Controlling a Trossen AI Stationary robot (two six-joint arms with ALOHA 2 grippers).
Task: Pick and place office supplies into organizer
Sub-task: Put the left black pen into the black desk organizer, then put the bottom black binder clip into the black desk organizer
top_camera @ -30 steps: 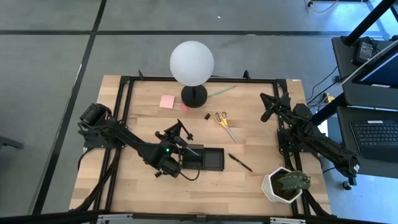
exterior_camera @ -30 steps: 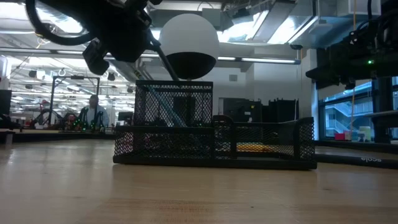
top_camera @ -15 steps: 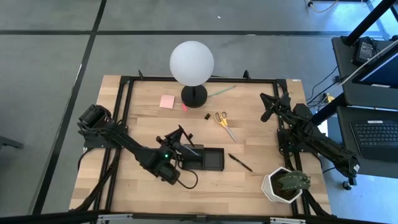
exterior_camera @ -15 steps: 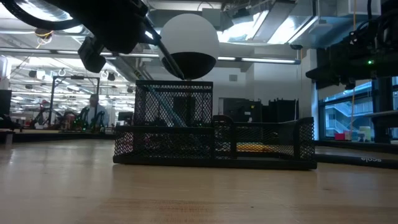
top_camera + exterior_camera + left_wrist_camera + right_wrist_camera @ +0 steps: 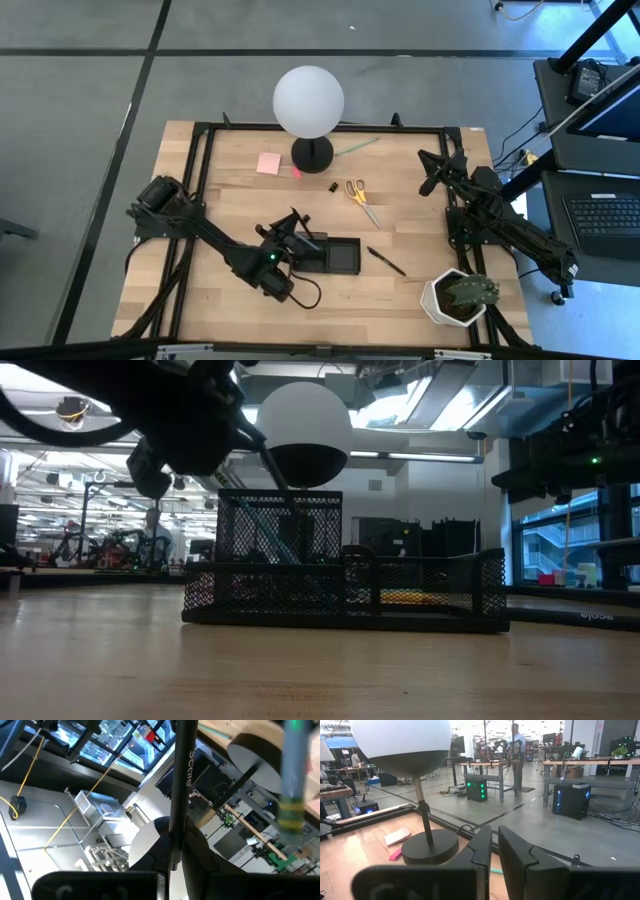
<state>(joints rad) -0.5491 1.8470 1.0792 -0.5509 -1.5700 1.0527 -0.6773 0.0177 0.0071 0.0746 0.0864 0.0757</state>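
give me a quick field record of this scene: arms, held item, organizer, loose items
left gripper: over the organizer's left end, shut on a thin dark pen
right gripper: waiting at the table's right edge, shut, empty
organizer: black mesh tray, centre of the table
loose items: scissors, pink sticky-note pad, binder clip, another pen
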